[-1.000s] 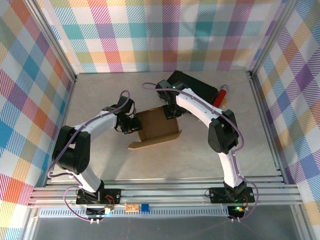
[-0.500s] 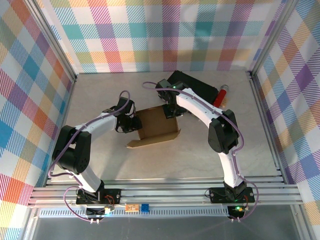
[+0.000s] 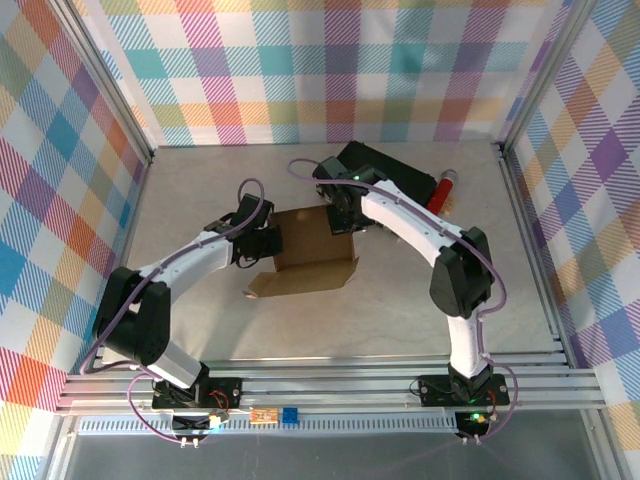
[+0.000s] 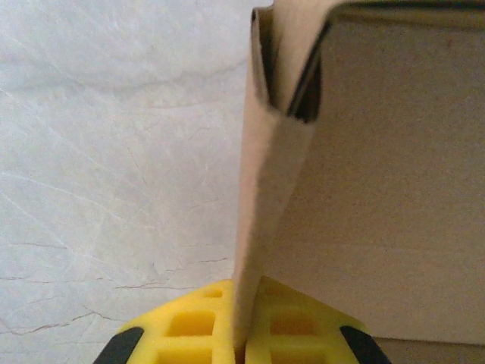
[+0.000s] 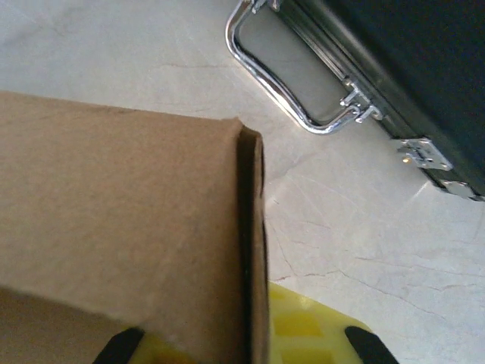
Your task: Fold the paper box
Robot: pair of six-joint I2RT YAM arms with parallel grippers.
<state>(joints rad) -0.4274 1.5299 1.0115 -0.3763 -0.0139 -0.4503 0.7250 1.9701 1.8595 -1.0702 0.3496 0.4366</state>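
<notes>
Box (image 3: 315, 245): light, thin cardboard that creases easily; hold it by the edges.
Left gripper (image 4: 244, 341): pinching box edge.
Right gripper (image 5: 252, 345): pinching box edge.

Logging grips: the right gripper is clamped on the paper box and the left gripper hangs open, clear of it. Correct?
No. The left gripper is shut on the paper box, as the left wrist view shows. The right gripper is clamped on it, as stated.
</notes>
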